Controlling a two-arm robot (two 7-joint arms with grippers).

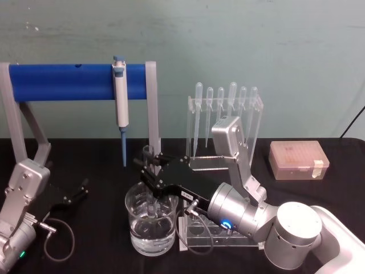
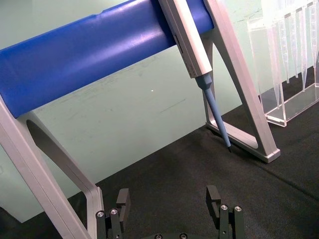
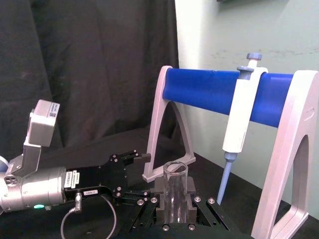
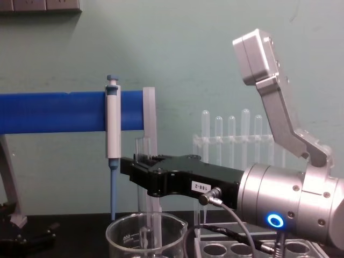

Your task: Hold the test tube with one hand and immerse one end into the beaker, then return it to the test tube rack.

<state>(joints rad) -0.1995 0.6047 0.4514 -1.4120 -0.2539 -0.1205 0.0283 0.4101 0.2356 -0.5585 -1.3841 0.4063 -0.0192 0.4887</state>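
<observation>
My right gripper (image 1: 149,176) is shut on the test tube (image 1: 148,153), a clear glass tube held upright with its open rim above the black fingers. The tube's lower end hangs inside the beaker (image 1: 134,226), a wide clear glass with water in it, standing at the table's front centre. Whether the tip touches the water I cannot tell. From the side, the tube (image 4: 141,148) passes through the right gripper (image 4: 138,164) down into the beaker (image 4: 121,239). The tube (image 3: 175,189) also stands between the gripper's pads (image 3: 159,198). My left gripper (image 1: 77,194) rests open at the left, low over the table (image 2: 168,199).
A stand with a blue bar (image 1: 63,83) carries a blue-and-white micropipette (image 1: 121,105) just behind the beaker. A clear rack of several plastic pipettes (image 1: 225,123) stands at the back. A clear rack with round holes (image 1: 199,231) lies under my right arm. A tan box (image 1: 297,160) sits far right.
</observation>
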